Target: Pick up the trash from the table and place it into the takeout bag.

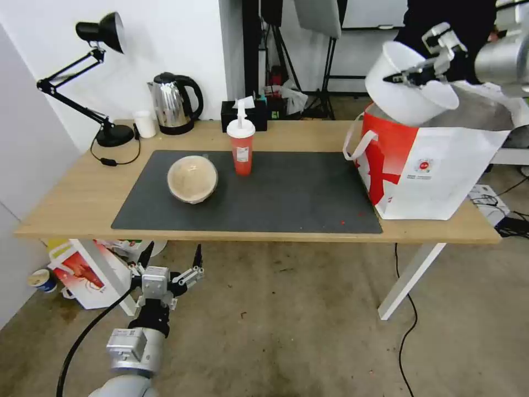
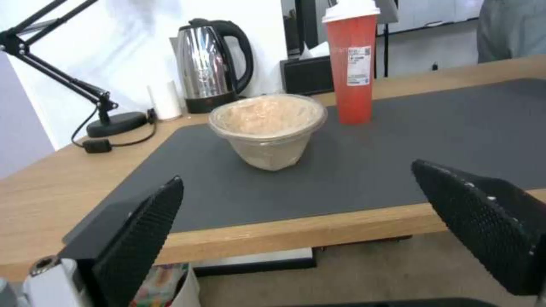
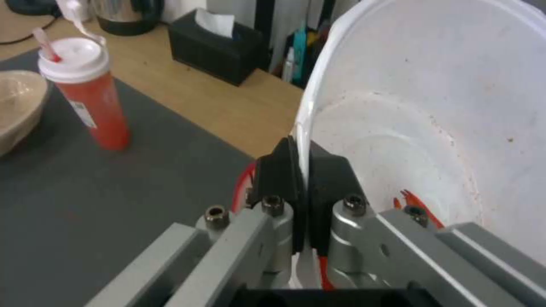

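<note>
Right end effector (image 1: pixel 398 78) pinches the white bowl (image 1: pixel 410 91) by its rim, tilted above the bag (image 1: pixel 435 165) on the surface (image 1: pixel 82 198); left end effector (image 1: pixel 168 264) hangs spread below the edge. Left wrist: tan bowl (image 2: pixel 267 130) and red cup (image 2: pixel 352 64) sit on the mat (image 2: pixel 398 145). Right wrist: fingers (image 3: pixel 279 175) clamp the bowl rim.

Your right gripper (image 1: pixel 398 76) is raised high, fingers pinched tight; your left gripper (image 1: pixel 172 258) hangs low, fingers spread.
</note>
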Available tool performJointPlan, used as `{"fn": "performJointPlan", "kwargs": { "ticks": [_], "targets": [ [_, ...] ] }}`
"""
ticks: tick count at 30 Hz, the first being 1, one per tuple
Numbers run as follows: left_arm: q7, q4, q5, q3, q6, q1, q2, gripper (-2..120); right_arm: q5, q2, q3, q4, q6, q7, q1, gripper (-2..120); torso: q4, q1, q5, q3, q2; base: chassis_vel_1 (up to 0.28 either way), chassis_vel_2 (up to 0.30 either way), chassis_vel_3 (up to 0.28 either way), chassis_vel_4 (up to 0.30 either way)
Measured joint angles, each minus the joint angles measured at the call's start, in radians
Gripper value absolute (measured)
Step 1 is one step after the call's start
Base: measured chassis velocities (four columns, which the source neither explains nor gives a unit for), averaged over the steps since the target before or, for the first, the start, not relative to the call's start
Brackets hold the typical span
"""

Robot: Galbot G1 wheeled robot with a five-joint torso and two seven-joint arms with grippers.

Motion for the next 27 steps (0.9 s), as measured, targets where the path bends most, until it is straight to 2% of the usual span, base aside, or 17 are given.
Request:
{"fn": "performJointPlan", "kwargs": {
  "ticks": [3,9,24,27],
  "targets": [
    [0.0,0.0,0.0,0.0,0.0,0.0,0.0,100,-0.017,-0.022,0.075,0.007,0.0,-0.006,-0.084,0,0.0,0.0,0.0,0.0,0.0,0.0,0.0,0.0,0.0],
    [0.0,0.0,0.0,0.0,0.0,0.0,0.0,100,-0.05,-0.042,0.158,0.005,0.0,-0.015,-0.18,0,0.0,0.0,0.0,0.0,0.0,0.0,0.0,0.0,0.0],
    [0.0,0.0,0.0,0.0,0.0,0.0,0.0,100,-0.087,-0.063,0.292,0.02,0.0,-0.04,-0.341,0,-0.0001,0.0,-0.0001,0.0,0.0,0.0,0.0,0.0,0.0],
    [0.0,0.0,0.0,0.0,0.0,0.0,0.0,100,-0.086,-0.069,0.298,0.029,0.001,-0.049,-0.341,14,0.0001,0.0,-0.0003,0.0,0.0,0.0,0.0,0.0,0.0]
  ]
}}
